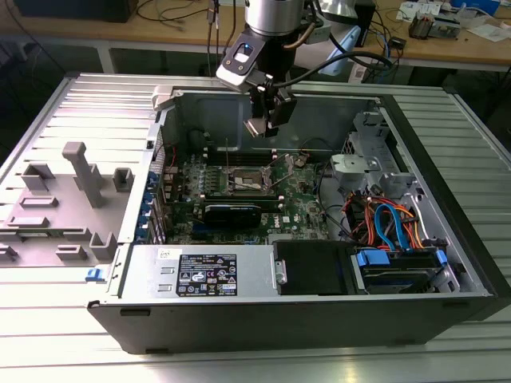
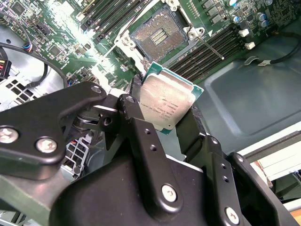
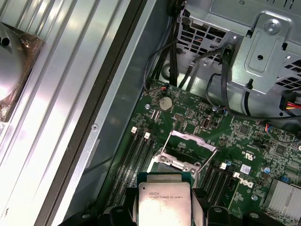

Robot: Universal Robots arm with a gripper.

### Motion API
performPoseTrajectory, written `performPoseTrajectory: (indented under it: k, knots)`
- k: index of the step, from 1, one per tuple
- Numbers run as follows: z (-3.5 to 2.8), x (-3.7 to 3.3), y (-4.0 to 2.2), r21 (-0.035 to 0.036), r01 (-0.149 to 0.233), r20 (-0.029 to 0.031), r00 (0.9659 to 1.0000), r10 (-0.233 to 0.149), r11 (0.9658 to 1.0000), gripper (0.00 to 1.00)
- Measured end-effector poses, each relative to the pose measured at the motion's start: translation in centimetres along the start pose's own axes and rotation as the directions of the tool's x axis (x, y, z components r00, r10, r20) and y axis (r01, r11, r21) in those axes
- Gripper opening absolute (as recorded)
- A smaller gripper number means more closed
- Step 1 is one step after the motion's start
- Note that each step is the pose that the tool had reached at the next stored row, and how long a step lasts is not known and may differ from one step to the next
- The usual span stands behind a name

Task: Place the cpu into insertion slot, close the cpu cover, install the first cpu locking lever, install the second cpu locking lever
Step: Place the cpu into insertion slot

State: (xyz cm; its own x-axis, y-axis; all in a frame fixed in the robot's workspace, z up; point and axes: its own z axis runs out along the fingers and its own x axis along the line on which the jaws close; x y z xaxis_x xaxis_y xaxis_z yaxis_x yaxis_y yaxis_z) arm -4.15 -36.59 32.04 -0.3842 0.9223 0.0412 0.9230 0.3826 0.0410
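Glare: we see the worktop [image 1: 48, 319] washed white at the exterior view's seven o'clock.
Shadow: we find the computer case [image 1: 335, 120] dim inside.

Black jointed tool [image 2: 167, 107] with silver screws [image 2: 170, 192]; silvery wrist [image 1: 275, 16]; black cables [image 1: 359, 56].

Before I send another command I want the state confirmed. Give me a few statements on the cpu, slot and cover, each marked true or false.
1. The gripper holds the cpu by its edges. True.
2. The cpu sits in the insertion slot. False: the slot's pin field is bare, and the cpu is held above the board.
3. The cpu cover is shut over the slot. False: it stands raised.
4. Orange and blue cables lie to the exterior view's right of the motherboard. True.
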Motion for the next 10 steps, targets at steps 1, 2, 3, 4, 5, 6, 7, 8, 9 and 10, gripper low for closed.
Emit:
performPoseTrajectory:
  k: [1,2,3,4,5,6,7,8,9,10]
  knots:
    - [0.00,0.00,0.00,-0.0001,-0.001,0.0001,1.0000,0.001,1.0000,0.54]
    - [0.00,0.00,0.00,-0.0001,-0.002,0.0001,1.0000,0.002,1.0000,0.54]
    - [0.01,0.00,0.00,-0.0001,-0.005,0.0002,1.0000,0.005,1.0000,0.54]
    - [0.02,0.00,0.00,-0.0004,-0.012,0.0006,0.9999,0.012,0.9999,0.54]
    - [0.05,0.00,0.00,-0.0008,-0.019,0.0008,0.9998,0.019,0.9998,0.54]
    - [0.07,0.00,0.00,-0.0012,-0.028,0.0012,0.9996,0.028,0.9996,0.54]
    - [0.09,0.00,-0.01,-0.0015,-0.037,0.0015,0.9993,0.037,0.9993,0.54]
    - [0.12,0.00,-0.01,-0.0019,-0.047,0.0018,0.9989,0.047,0.9989,0.54]
    - [0.16,-0.01,-0.01,-0.0024,-0.060,0.0023,0.9982,0.060,0.9982,0.54]
    - [0.19,-0.01,-0.01,-0.0026,-0.072,0.0026,0.9974,0.072,0.9974,0.54]
